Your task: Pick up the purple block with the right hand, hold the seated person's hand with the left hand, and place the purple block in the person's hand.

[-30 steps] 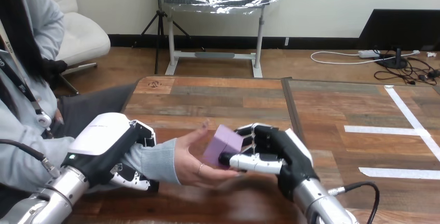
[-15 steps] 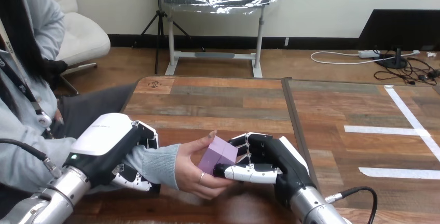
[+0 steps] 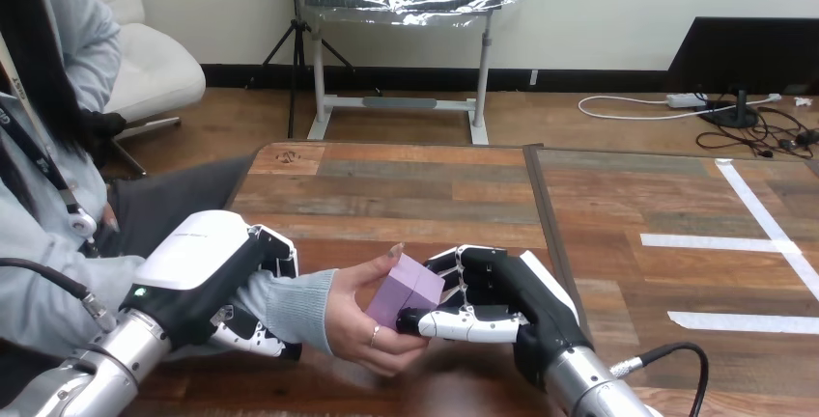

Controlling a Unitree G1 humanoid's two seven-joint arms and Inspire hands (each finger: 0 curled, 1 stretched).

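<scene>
Purple block (image 3: 406, 290) is sitting low in the middle of the scene, just above the near part of the wooden table (image 3: 435, 185), caught between two hands. It is lying tilted in the person's hand (image 3: 355, 319), which is reaching in palm-up from the left; the person's thumb is rising against the block's upper left edge and the person's fingers are cupping under it.

From the other side, the robot's right hand (image 3: 502, 293) is gripping the purple block. Its dark fingers are curling against the block's right face and its white-shelled thumb is pressing along the lower front edge, so robot and person are both touching the block at once.

Further left, the robot's left hand (image 3: 208, 277) is clasping the person's wrist (image 3: 311, 309) over the grey sleeve (image 3: 285, 306). Its fingers are wrapping over the top of the sleeve while its thumb is hooking round underneath, and its white back is facing up. The silver forearm behind it is coming in from the lower left corner.

Out on the right half of the table, well apart from the hands, strips of white tape (image 3: 715, 241) are lying flat on the boards.
</scene>
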